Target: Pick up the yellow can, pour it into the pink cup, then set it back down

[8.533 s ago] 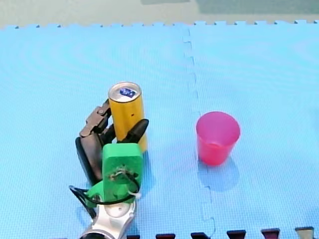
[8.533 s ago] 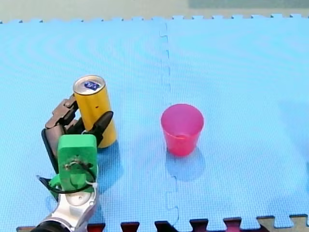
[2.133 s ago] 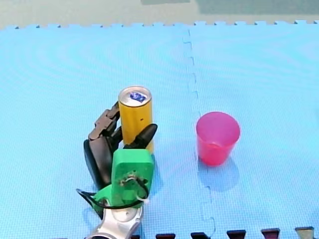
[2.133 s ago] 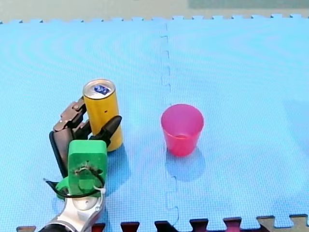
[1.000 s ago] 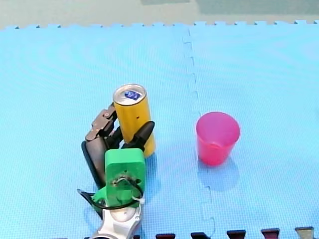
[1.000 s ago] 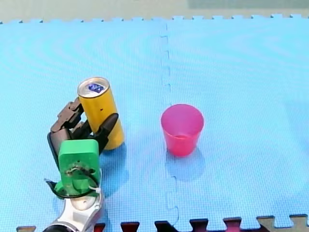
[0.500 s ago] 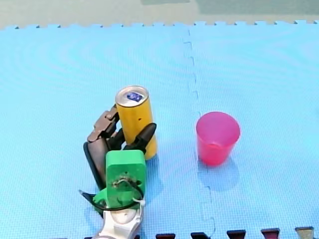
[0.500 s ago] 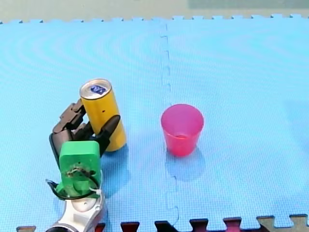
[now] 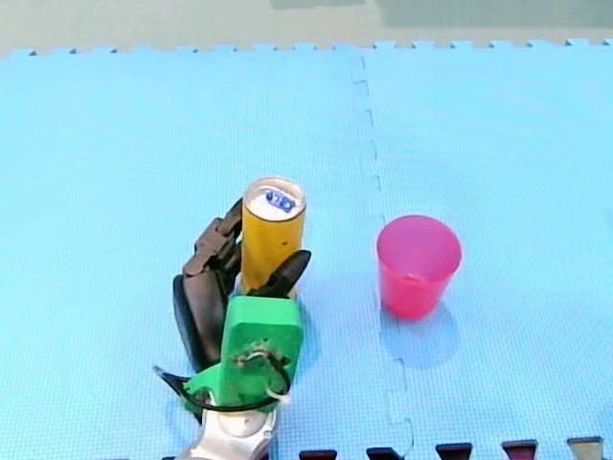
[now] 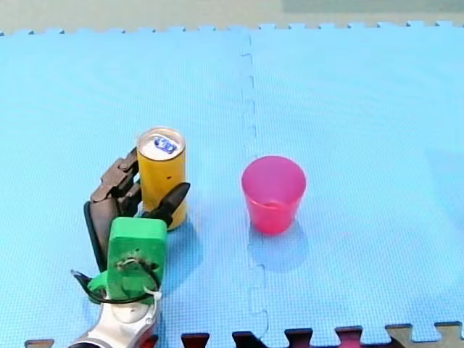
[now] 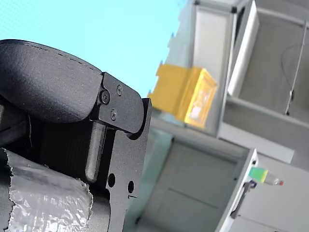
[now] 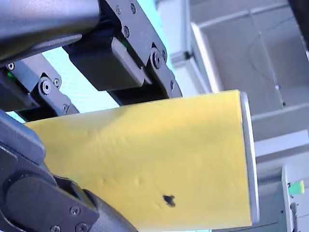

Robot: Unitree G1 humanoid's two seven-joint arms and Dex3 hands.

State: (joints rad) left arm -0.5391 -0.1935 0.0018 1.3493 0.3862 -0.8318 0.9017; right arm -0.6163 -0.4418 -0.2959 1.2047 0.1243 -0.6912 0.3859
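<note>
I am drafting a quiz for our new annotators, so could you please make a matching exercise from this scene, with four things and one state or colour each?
Things:
1. yellow can
2. pink cup
3. left hand
4. foam mat

States:
A. blue, lying under everything else
B. standing upright, open top, nothing touching it
C. closed around the can
D. upright, gripped on both sides

Pairs: 1-D, 2-B, 3-C, 4-A
</note>
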